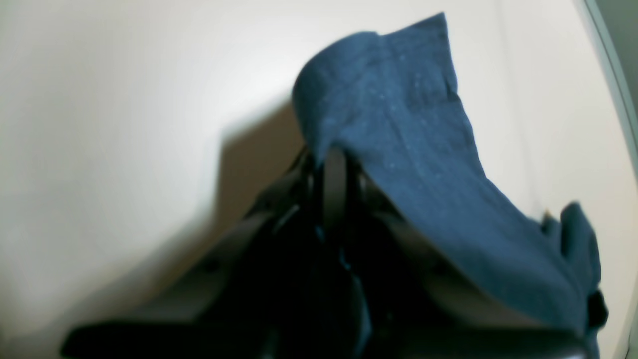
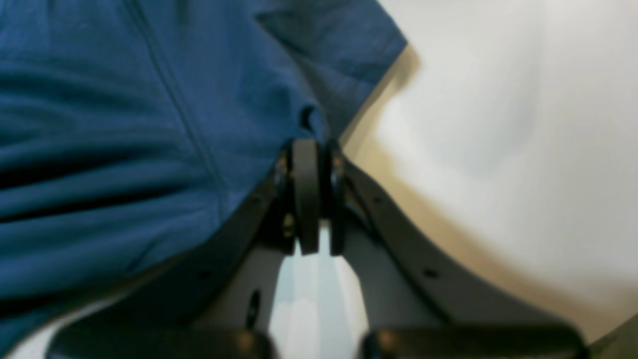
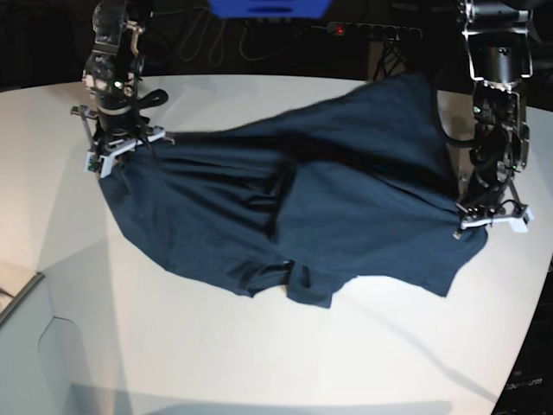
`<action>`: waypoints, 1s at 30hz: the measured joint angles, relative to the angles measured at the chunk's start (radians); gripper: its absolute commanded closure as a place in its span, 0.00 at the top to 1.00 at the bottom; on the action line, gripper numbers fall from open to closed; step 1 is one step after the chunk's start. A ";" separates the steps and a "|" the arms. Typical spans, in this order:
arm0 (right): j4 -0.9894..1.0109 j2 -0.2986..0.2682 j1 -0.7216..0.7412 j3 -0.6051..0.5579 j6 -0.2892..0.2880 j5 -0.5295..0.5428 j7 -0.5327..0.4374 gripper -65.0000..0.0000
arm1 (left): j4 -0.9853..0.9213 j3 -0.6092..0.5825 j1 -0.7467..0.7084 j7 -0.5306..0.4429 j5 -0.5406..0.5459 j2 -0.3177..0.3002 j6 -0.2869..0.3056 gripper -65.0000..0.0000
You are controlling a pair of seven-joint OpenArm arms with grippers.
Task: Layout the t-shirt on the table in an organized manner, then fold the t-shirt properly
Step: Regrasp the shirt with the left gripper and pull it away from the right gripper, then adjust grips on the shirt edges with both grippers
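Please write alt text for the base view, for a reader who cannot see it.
A dark navy t-shirt lies wrinkled across a white table, stretched between two robot arms. The right pincer and the left pincer are each shut on an edge of it.

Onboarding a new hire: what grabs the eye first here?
The dark navy-blue cloth t-shirt, stretched wrinkled across the middle of the big matte white table. The right gripper pinches its far-left edge, and the left gripper is shut on its right edge, lifting the cloth into a tent.
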State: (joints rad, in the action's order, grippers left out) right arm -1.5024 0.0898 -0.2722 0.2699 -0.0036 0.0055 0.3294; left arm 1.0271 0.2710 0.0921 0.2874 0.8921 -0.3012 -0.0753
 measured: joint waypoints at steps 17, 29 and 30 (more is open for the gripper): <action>0.001 0.002 0.002 0.000 -0.017 -0.005 0.000 0.32 | 0.135 0.353 -0.130 -0.018 0.002 0.060 -0.007 0.00; -0.003 0.003 0.006 0.002 -0.014 -0.005 -0.001 0.36 | 0.111 0.395 -0.169 0.064 0.000 0.096 -0.007 0.33; -0.003 0.004 0.006 -0.001 -0.014 -0.005 -0.001 0.37 | 0.111 0.397 -0.170 0.089 0.000 0.094 -0.008 0.42</action>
State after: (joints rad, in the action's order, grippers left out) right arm -1.5055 0.0937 -0.2661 0.2691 -0.0177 0.0006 0.3286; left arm 1.1378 0.6682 -0.0776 0.3763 0.8921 -0.2070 -0.0830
